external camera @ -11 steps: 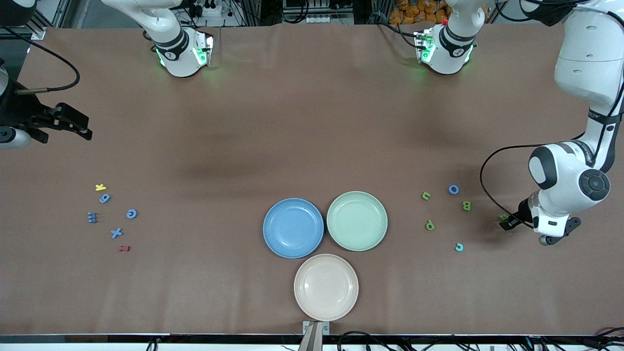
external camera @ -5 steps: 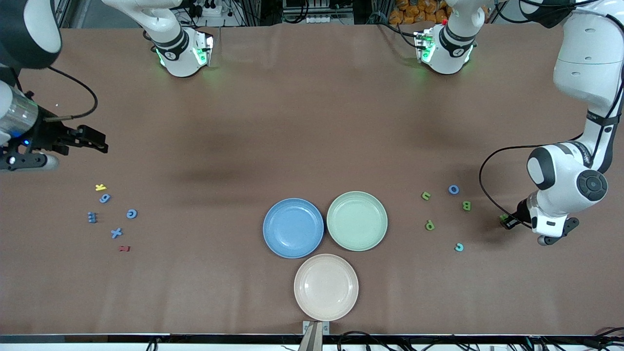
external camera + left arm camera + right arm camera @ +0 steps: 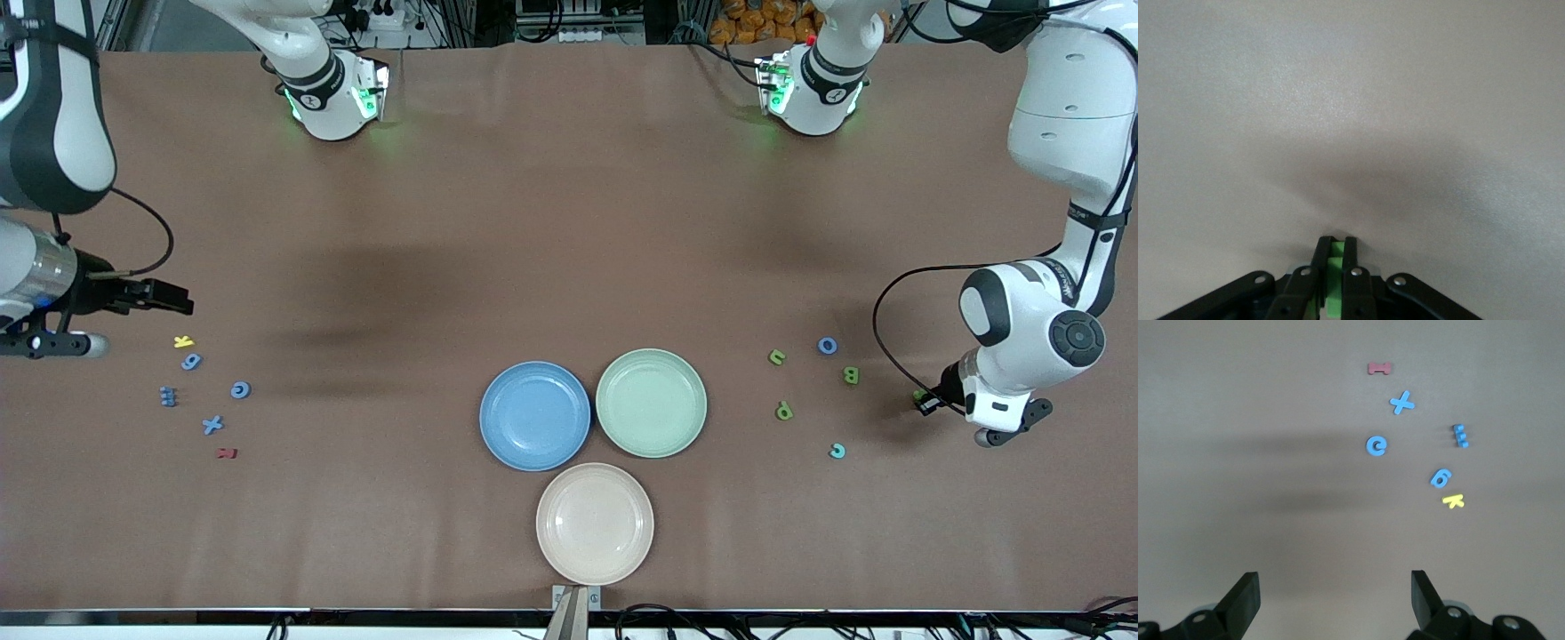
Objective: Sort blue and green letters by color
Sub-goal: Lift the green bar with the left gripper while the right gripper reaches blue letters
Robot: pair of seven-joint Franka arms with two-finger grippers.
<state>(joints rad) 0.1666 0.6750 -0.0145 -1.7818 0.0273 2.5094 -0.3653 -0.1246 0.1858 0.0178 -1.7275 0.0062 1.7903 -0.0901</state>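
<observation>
Left gripper (image 3: 1331,267): low at the left arm's end of the worktop (image 3: 569,222), jaws pinching a green letter (image 3: 1333,280)
Right gripper (image 3: 1335,597): jaws spread wide, nothing between them, over the worktop near the yellow letter (image 3: 183,341)
Blue letters (image 3: 212,425): clustered at the right arm's end; two more lie among loose green ones (image 3: 783,411) near the left arm
Plates: blue plate (image 3: 534,415) and green plate (image 3: 652,403) side by side mid-worktop, a beige plate (image 3: 595,524) nearer the camera
Doing it well: lift straight up (the pinch looks thin), carry level, release low over the green plate
</observation>
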